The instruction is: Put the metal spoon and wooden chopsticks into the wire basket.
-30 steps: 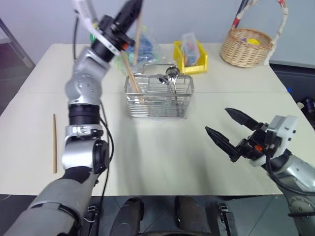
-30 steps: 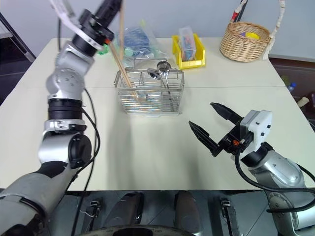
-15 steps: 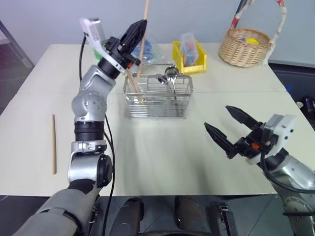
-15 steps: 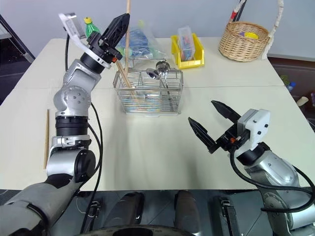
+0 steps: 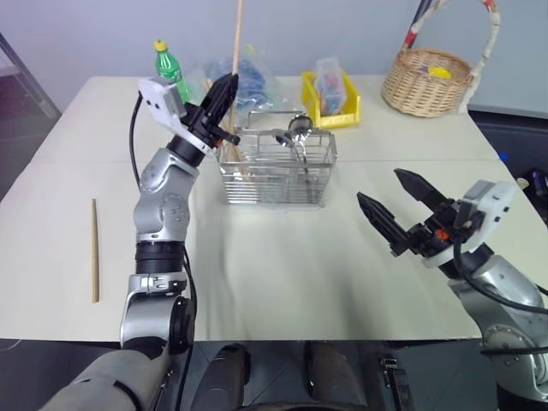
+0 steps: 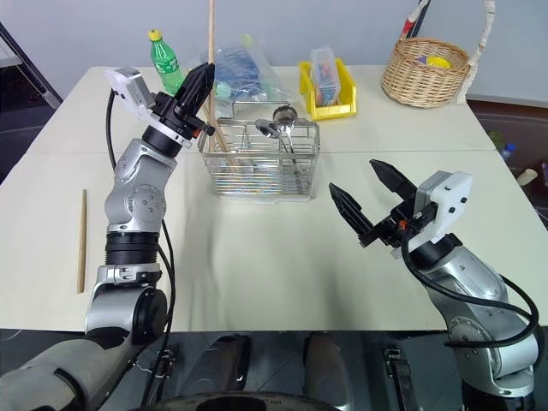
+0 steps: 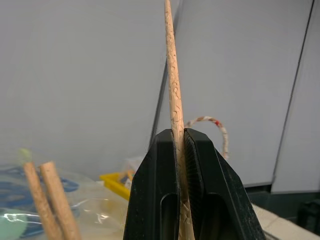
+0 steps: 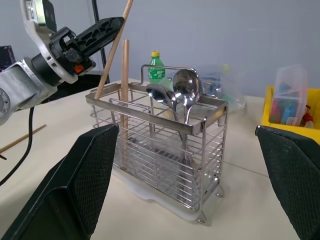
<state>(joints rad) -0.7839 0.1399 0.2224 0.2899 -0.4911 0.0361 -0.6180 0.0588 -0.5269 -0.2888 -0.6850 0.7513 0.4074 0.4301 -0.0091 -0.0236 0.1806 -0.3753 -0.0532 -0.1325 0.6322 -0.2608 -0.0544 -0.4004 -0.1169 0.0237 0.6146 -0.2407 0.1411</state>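
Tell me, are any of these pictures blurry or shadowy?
Left wrist view: the held chopstick is sharp, the yellow bin behind is soft. Right wrist view: the open gripper's fingers loom dark and blurred, the wire basket is crisp. Head views: even light, soft shadows on the table.

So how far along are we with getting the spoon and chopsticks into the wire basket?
Done: two metal spoons stand in the wire basket, and chopsticks lean in its left end. In hand: the left gripper, jaws shut, holds another chopstick upright over that left end. Left: one wooden chopstick lies on the table by the robot's left edge. The right gripper hovers open and empty.
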